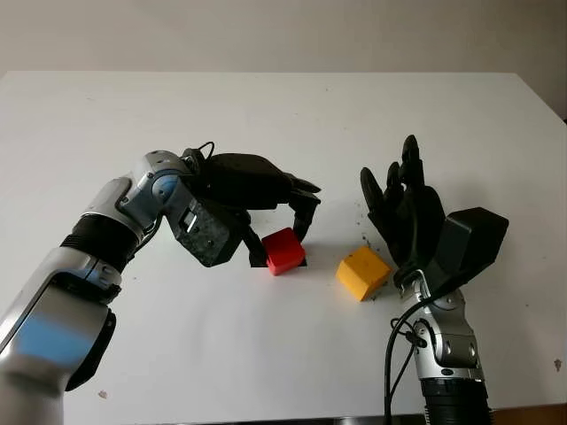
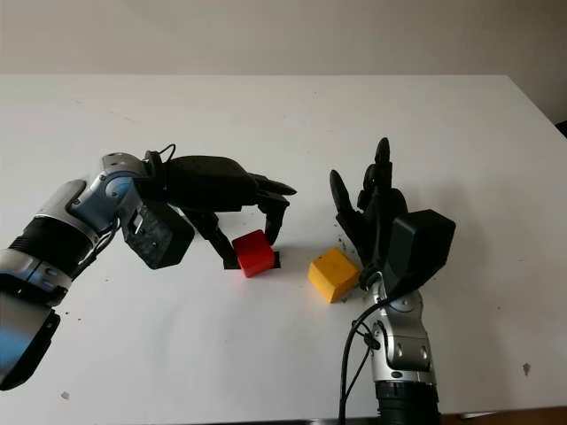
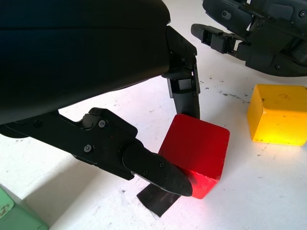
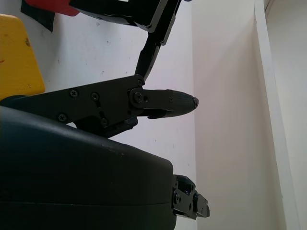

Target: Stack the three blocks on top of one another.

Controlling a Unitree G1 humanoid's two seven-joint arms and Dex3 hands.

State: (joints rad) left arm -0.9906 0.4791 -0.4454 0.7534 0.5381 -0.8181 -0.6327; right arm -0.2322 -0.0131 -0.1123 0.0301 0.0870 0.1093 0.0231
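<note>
Straddling the red block [image 1: 284,251], the left hand [image 1: 266,190] had its fingers [image 3: 158,168] pinching opposite faces. The yellow block [image 1: 362,272] sat just beside, close to the open right hand [image 1: 403,208], the nearer one.

Red block [image 1: 283,251], yellow block [image 1: 362,272], green block [image 3: 17,215]; white table [image 1: 266,115].

left robot hand [image 1: 282,221] gripping red block [image 1: 284,251]

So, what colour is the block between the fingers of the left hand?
Red: the red block in the left hand, clearest in the left wrist view.
</note>
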